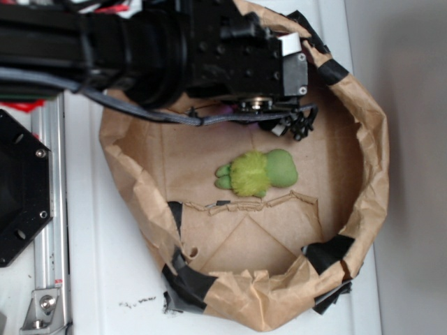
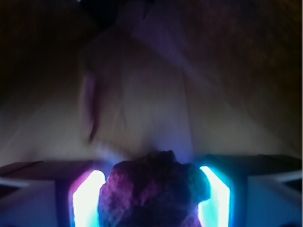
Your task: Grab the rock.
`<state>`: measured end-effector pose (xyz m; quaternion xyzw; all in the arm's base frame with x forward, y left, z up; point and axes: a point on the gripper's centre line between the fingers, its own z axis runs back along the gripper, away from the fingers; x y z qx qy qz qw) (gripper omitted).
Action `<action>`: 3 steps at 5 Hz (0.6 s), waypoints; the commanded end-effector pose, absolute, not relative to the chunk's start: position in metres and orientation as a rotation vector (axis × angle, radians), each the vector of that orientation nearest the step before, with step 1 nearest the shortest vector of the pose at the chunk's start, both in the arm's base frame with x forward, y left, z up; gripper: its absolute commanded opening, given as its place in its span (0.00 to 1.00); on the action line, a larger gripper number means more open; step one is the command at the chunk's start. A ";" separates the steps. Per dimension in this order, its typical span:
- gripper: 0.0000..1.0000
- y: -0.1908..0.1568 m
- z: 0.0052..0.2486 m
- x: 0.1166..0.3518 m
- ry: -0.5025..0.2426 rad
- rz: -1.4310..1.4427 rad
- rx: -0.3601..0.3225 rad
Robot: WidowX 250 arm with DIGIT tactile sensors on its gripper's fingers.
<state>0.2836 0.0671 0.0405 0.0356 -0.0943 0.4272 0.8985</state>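
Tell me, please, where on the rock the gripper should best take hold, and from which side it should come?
Across its broad middle, from above. In the wrist view the rock already sits between the two glowing finger pads, one on each flank; those rough, bulging sides give the pads purchase. The gripper hangs over the paper-walled bin, clear of the green plush toy.

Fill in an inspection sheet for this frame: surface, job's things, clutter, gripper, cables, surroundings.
Surface: brown paper basin with crumpled, black-taped walls.
Job's things: rock sits between the glowing finger pads; hidden under the arm in the exterior view.
Clutter: green plush toy lying mid-basin, apart from the gripper.
Gripper: gripper shut on the rock, pads flanking both sides.
Cables: grey cable running along the arm.
Surroundings: white table, metal rail at left.
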 end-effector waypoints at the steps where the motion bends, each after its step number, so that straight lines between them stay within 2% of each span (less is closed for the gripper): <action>1: 0.00 0.046 0.155 0.294 -0.247 0.520 -0.234; 2: 0.00 0.018 0.205 0.292 -0.149 0.279 -0.237; 3: 0.00 0.005 0.194 0.272 -0.207 0.120 -0.094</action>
